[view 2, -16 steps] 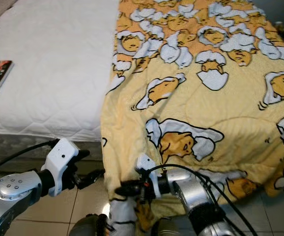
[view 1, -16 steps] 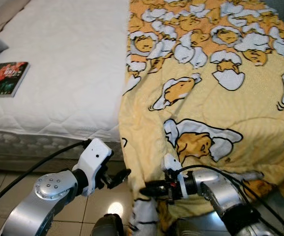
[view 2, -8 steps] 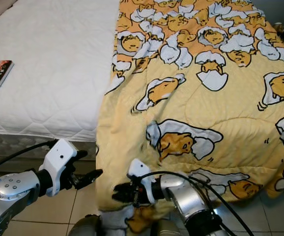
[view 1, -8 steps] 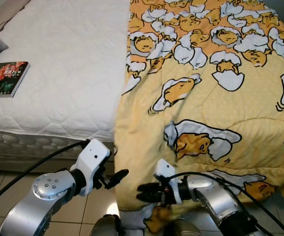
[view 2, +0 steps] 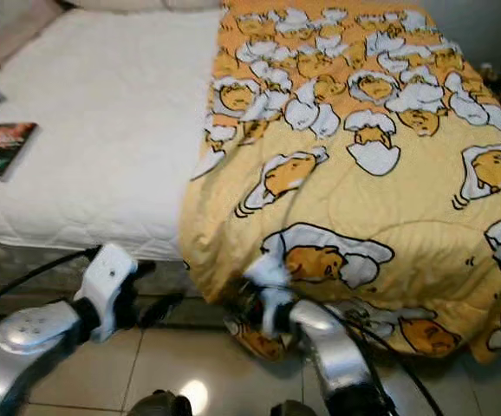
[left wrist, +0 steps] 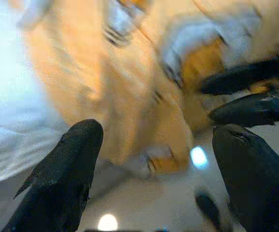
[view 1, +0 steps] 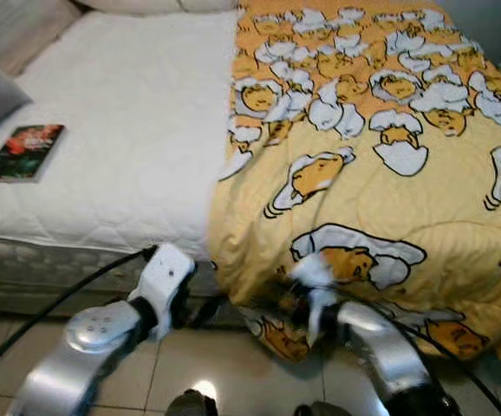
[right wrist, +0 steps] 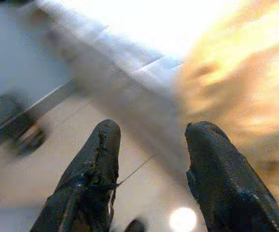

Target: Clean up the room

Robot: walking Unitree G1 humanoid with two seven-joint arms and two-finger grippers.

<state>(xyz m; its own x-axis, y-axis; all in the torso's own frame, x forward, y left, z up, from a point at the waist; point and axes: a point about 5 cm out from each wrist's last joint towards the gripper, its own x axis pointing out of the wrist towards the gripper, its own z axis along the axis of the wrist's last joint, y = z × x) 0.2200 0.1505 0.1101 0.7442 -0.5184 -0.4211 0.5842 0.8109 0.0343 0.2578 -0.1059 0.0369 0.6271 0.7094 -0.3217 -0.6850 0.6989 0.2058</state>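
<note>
Across the right half of the white bed lies the yellow egg-print blanket, its lower edge overhanging the tiled floor, where the right gripper and left gripper both hover beside that edge, fingers apart, a book resting far left.

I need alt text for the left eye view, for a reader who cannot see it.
A yellow blanket with egg cartoon prints covers the right half of a white bed and hangs over its foot edge. The left gripper and right gripper reach toward that hanging edge; a book lies on the mattress.
</note>
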